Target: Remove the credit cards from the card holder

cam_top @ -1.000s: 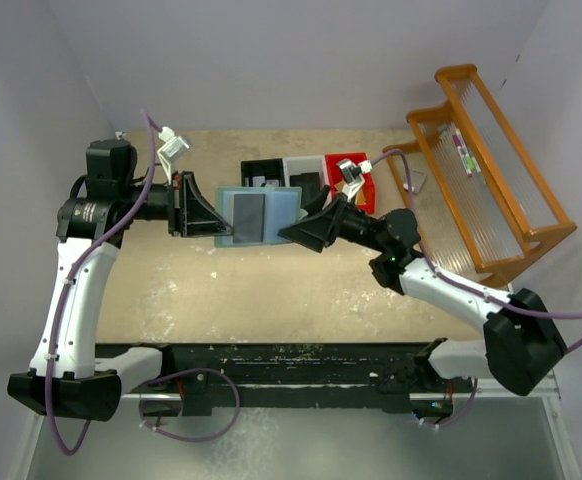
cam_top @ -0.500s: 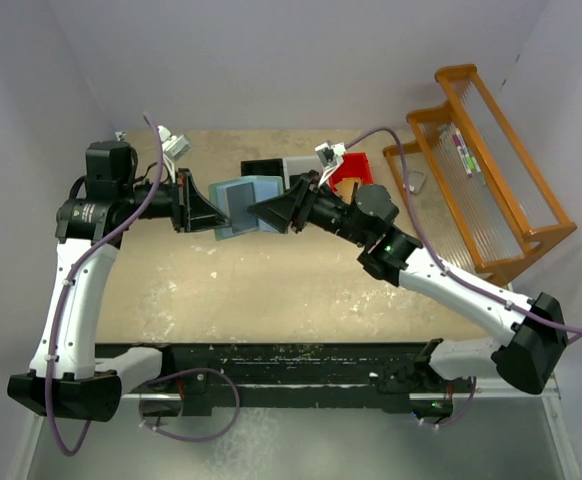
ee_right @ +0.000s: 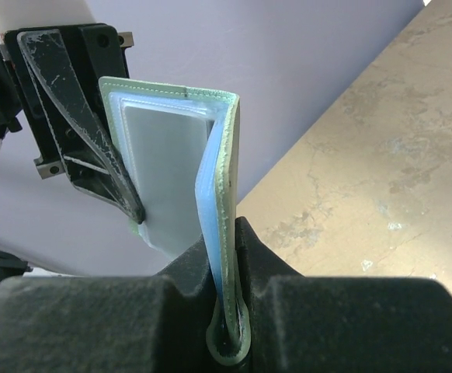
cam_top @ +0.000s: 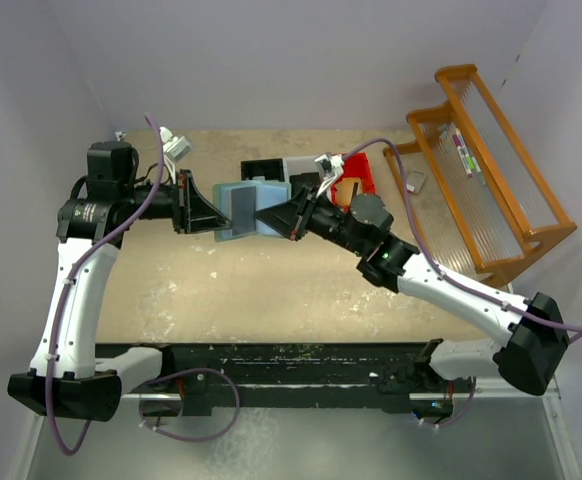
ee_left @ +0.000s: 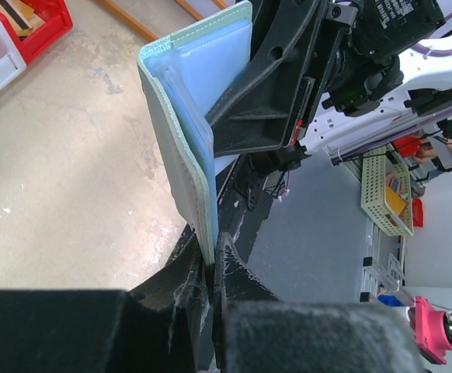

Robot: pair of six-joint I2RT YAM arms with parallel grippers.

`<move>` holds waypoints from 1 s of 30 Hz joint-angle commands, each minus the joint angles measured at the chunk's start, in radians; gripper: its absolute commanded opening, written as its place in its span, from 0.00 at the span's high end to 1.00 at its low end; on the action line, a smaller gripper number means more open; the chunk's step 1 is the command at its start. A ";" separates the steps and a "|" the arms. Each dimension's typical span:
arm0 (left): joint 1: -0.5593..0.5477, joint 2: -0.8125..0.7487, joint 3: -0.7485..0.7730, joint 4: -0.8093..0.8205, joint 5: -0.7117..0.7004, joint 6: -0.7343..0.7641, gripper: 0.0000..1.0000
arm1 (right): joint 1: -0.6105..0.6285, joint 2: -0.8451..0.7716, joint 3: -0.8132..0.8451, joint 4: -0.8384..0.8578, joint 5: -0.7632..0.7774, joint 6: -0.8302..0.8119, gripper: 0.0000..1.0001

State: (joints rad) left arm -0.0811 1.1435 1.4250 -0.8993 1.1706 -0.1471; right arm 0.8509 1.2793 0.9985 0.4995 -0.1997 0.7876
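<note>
Above the table (cam_top: 271, 290), just in front of the black, white and red bins (cam_top: 264, 168), the teal card holder (cam_top: 254, 208) hangs in the air, opened like a book and stretched between the two arms. The left gripper (ee_left: 210, 260) is clamped on the edge of one panel, its fingers pressed tight against the fabric. The right gripper (ee_right: 224, 256) is pinched shut on the edge of the other panel, which stands upright between its jaws. The right wrist view shows a grey-white card (ee_right: 162, 167) seated in the slot of the panel on the left arm's side, only its face exposed. A tan-orange item lies in the red bin. No card lies loose on the table or in either gripper. The task therefore looks barely begun: the holder is lifted and spread, but every card is yet to be drawn out, and one gripper will likely have to let go to do so. No brand or lettering can be read on the holder or the card, and a small label on the orange rack (cam_top: 491, 180) is too small to make out.
</note>
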 commanded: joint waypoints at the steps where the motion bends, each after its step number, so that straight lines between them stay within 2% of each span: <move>1: -0.006 -0.026 0.004 0.050 0.112 -0.008 0.92 | 0.005 -0.028 -0.037 0.051 0.003 -0.016 0.99; 9: -0.006 -0.028 0.002 0.049 0.144 -0.013 0.82 | 0.005 -0.040 -0.062 0.079 -0.010 -0.005 1.00; 12: -0.006 -0.028 0.002 0.049 0.152 -0.014 0.81 | 0.005 -0.047 -0.069 0.085 -0.010 -0.005 1.00; 21: -0.005 -0.029 -0.015 0.067 0.095 -0.027 0.90 | 0.005 -0.061 -0.084 0.122 -0.027 -0.001 1.00; 25: -0.005 -0.032 -0.012 0.078 -0.002 -0.037 1.00 | 0.005 -0.064 -0.085 0.133 -0.041 0.007 1.00; 30: -0.005 -0.026 -0.009 0.066 -0.128 -0.032 0.99 | 0.005 -0.061 -0.096 0.187 -0.080 0.026 1.00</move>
State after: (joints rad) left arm -0.0811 1.1347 1.4082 -0.8780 1.1389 -0.1738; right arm 0.8532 1.2369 0.9112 0.5945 -0.2192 0.7971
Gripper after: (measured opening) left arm 0.019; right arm 0.093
